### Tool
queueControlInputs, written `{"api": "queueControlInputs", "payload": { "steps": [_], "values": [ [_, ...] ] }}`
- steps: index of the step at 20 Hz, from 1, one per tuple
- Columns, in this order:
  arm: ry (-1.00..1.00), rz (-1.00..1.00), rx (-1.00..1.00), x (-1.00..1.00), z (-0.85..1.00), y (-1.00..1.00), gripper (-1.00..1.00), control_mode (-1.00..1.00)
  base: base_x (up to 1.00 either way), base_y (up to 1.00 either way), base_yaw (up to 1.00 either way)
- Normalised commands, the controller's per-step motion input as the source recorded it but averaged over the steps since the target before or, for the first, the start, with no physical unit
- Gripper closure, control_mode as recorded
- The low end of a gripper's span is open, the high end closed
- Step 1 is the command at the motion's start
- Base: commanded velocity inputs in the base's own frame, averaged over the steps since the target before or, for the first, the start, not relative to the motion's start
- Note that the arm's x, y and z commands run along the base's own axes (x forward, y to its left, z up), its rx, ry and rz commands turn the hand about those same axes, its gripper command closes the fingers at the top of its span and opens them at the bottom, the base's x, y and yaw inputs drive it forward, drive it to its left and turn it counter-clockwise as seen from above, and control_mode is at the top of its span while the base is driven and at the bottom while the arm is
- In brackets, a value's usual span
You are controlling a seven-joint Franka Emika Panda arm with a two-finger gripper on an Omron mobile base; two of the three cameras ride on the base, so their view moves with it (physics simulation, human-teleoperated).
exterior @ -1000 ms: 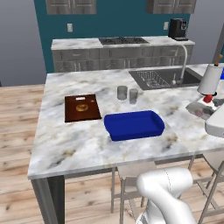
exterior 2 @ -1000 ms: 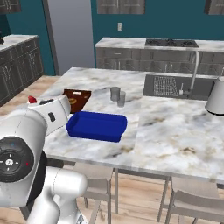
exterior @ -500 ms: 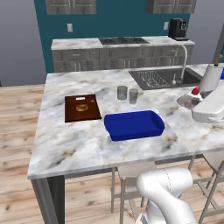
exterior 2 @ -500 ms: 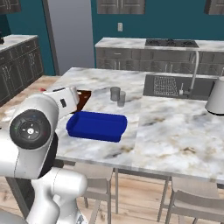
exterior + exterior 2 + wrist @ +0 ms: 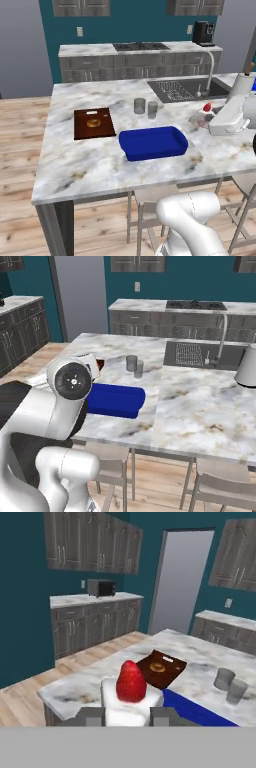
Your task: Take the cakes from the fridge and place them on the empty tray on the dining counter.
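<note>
My gripper (image 5: pixel 128 717) is shut on a cake (image 5: pixel 131 694), a white piece with a red strawberry top. In the left base view the cake (image 5: pixel 206 108) hangs over the dining counter (image 5: pixel 90 165), just right of the blue tray (image 5: pixel 152 142), with the gripper (image 5: pixel 202 119) at the end of the white forearm. The tray (image 5: pixel 117 400) lies empty, and my arm covers its left end in the right base view. The hand view shows a corner of the tray (image 5: pixel 192 709) just right of the cake. The fridge is out of view.
A dark wooden board (image 5: pixel 93 122) with a round pastry lies left of the tray. Two glasses (image 5: pixel 145 107) stand behind the tray. A sink with a faucet (image 5: pixel 186 87) and a white paper towel roll (image 5: pixel 248 366) are at the counter's right. Stools stand under the near edge.
The arm has carried the cake leftward over the counter, closer to the blue tray. The jaws have stayed shut on it. Nothing else has moved.
</note>
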Motion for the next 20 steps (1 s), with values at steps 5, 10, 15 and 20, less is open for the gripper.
{"api": "queueControlInputs", "payload": {
  "steps": [5,10,15,20],
  "values": [
    [0.07,0.25,0.0,0.26,-0.01,0.0,1.0,-1.0,0.0,0.0,0.0],
    [0.0,0.23,-0.07,0.16,-0.23,0.0,1.0,-1.0,0.0,0.0,0.0],
    [0.0,0.08,-0.19,0.06,-0.47,0.0,1.0,-1.0,0.0,0.0,0.0],
    [-0.04,0.01,-0.15,0.04,-0.55,0.0,1.0,-1.0,0.0,0.0,0.0]
  ]
}}
